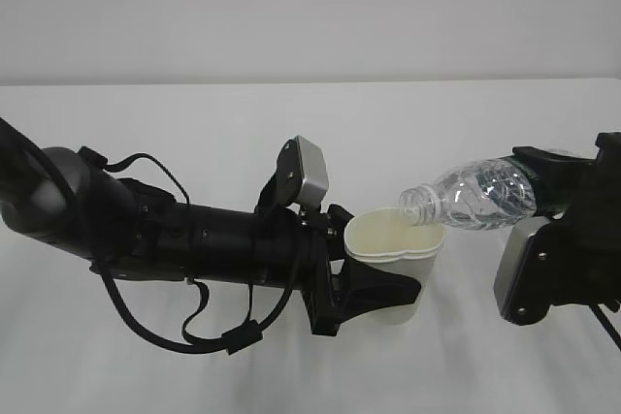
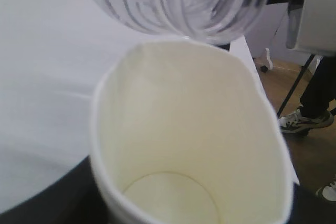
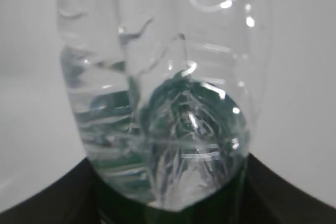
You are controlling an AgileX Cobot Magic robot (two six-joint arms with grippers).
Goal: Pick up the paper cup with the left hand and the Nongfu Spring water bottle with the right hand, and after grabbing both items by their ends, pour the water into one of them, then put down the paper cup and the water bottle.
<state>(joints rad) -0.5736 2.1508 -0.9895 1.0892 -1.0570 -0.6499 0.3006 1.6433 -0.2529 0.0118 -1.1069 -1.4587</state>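
Left end effector (image 1: 374, 283), low at centre frame, clamps the small white paper cup (image 1: 396, 269) upright, squeezing its rim oval. Right end effector (image 1: 568, 191), at the right edge, grips the clear ribbed plastic bottle (image 1: 475, 196) by its base, tipped so its mouth overhangs the cup, apparently for pouring. Beyond lies the white surface (image 1: 194, 123).

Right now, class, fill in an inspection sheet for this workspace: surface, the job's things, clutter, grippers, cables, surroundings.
Surface: plain white table, bare where visible.
Job's things: small white paper cup, rim squeezed out of round, bottom looks dry; clear ribbed plastic bottle tipped, open mouth at the cup's rim, no stream visible.
Clutter: nothing seen.
Grippers: left gripper, jaws clamp the cup; right gripper holds the bottle's base end.
Cables: black cables loop under the left arm.
Surroundings: pale wall; someone's shoes beyond the table.
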